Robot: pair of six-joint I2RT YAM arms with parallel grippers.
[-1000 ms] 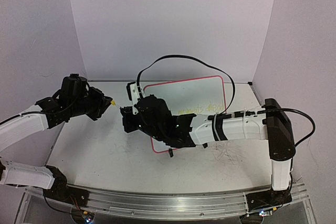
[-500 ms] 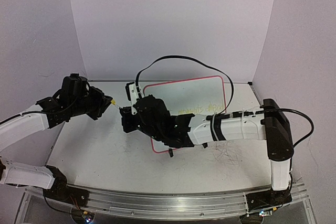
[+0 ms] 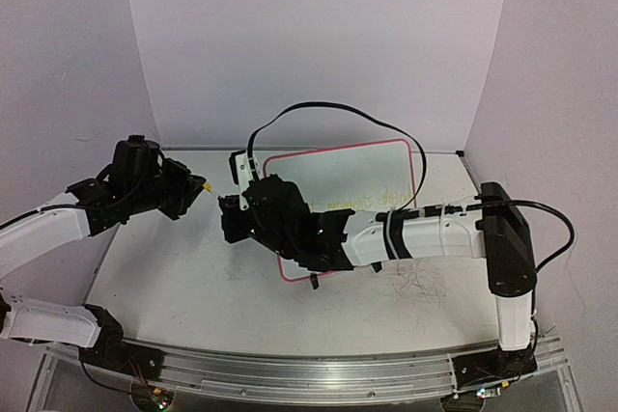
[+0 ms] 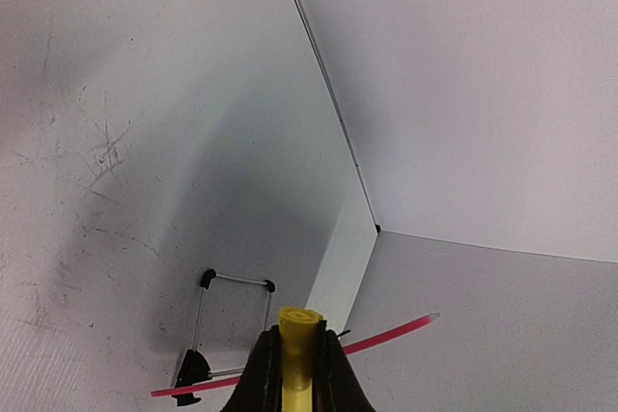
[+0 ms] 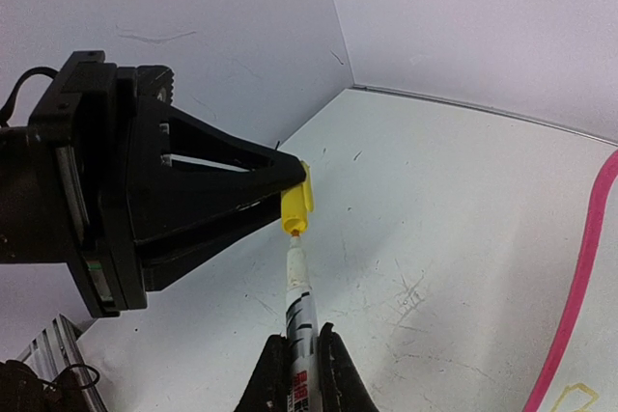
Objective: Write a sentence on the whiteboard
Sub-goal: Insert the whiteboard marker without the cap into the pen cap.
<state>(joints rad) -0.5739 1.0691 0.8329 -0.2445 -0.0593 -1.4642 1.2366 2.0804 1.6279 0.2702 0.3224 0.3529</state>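
The whiteboard (image 3: 348,173) stands propped at a tilt at the back middle, white with a pink-red rim. The sentence (image 3: 388,199) shows as faint yellow writing on its right part, partly hidden by my right arm. My left gripper (image 3: 200,187) is shut on a yellow marker cap (image 4: 299,333), held in the air left of the board. My right gripper (image 3: 228,206) is shut on a white marker (image 5: 301,308) with black print. The marker's tip meets the cap's mouth (image 5: 294,221). The board's rim (image 5: 579,282) shows at the right of the right wrist view.
The grey table (image 3: 193,277) carries scribble marks (image 3: 420,285) near the front right. A black cable (image 3: 333,108) arches from my right wrist over the board. Purple walls close in the back and both sides. Small black clips (image 4: 191,370) show low in the left wrist view.
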